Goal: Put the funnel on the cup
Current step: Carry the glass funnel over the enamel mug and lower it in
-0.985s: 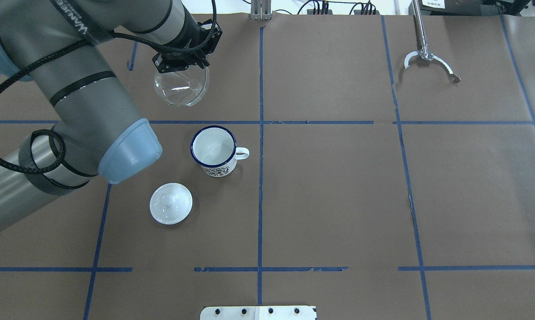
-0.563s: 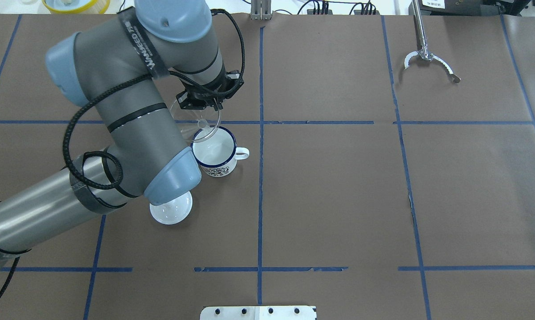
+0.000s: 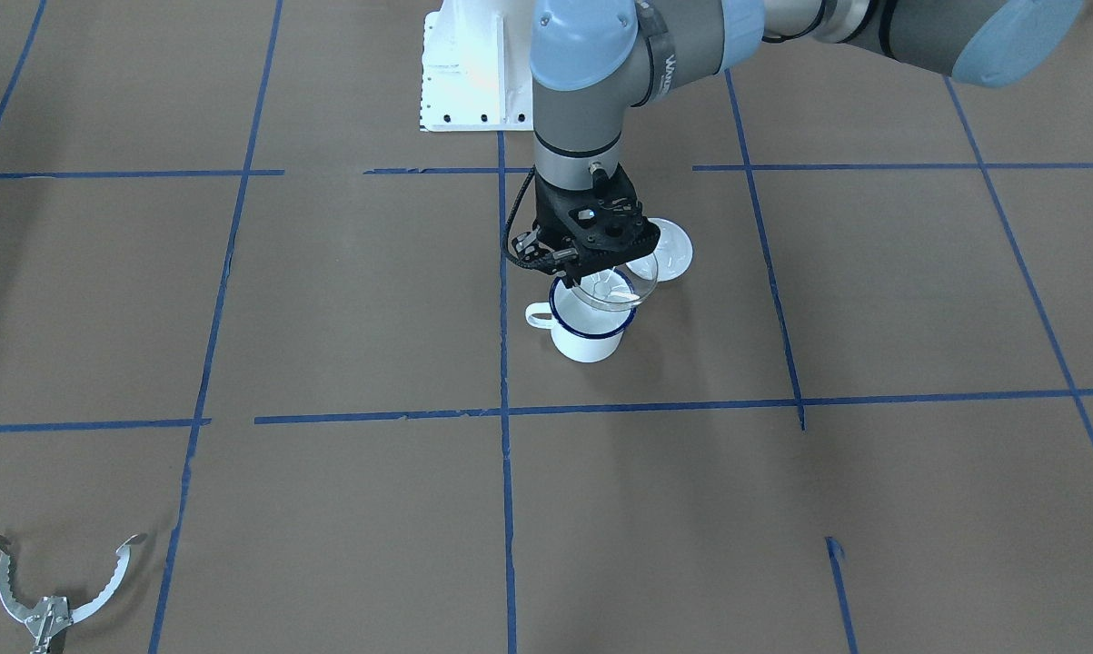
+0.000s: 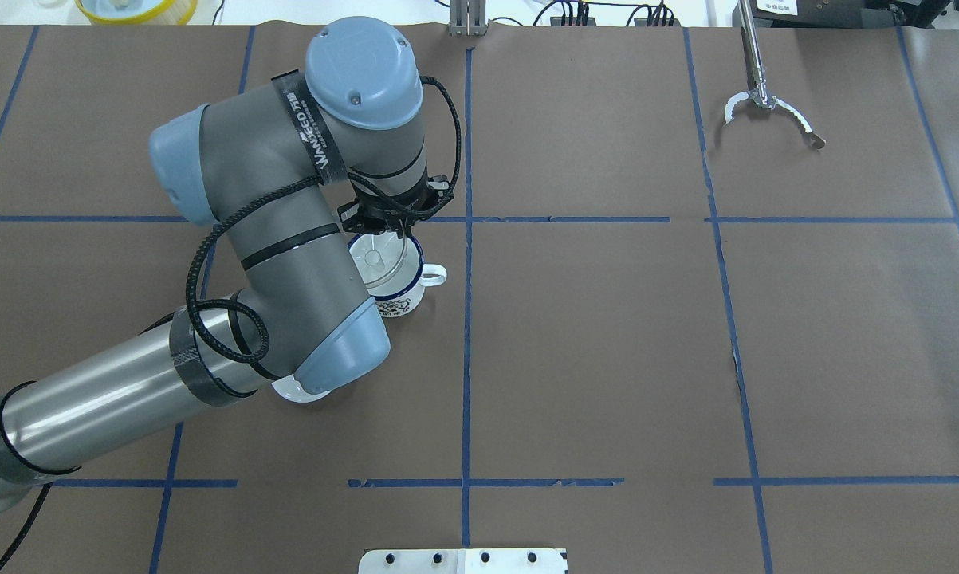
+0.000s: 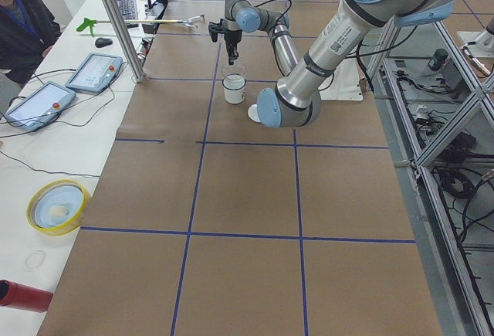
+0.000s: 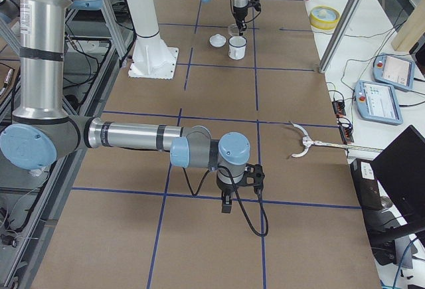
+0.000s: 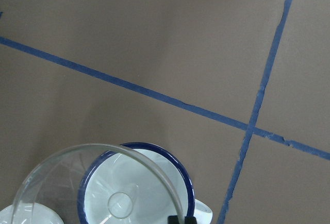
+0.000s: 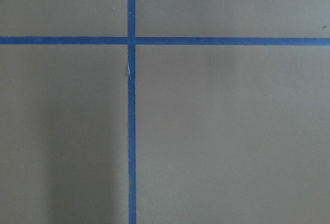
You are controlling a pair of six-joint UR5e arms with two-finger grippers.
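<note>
My left gripper (image 4: 389, 229) is shut on the rim of the clear funnel (image 4: 374, 259) and holds it over the white cup with the dark blue rim (image 4: 403, 303). In the front-facing view the gripper (image 3: 594, 265) holds the funnel (image 3: 611, 289) slightly tilted at the cup's (image 3: 587, 343) mouth. In the left wrist view the funnel's spout (image 7: 119, 204) lies inside the cup's rim (image 7: 178, 166), and the cone sits off to one side. I cannot tell whether the funnel rests on the cup. My right gripper (image 6: 226, 204) hangs low over bare table, far from the cup; it is wide open.
The white knobbed lid (image 3: 672, 251) lies right beside the cup, partly under my left forearm (image 4: 288, 391). A metal grabber tool (image 4: 768, 107) lies at the far right. A yellow bowl (image 4: 132, 9) stands beyond the table's far left edge.
My left arm carried the funnel from the far part of the table toward the robot, over the cup. Its elbow now covers most of the lid.
</note>
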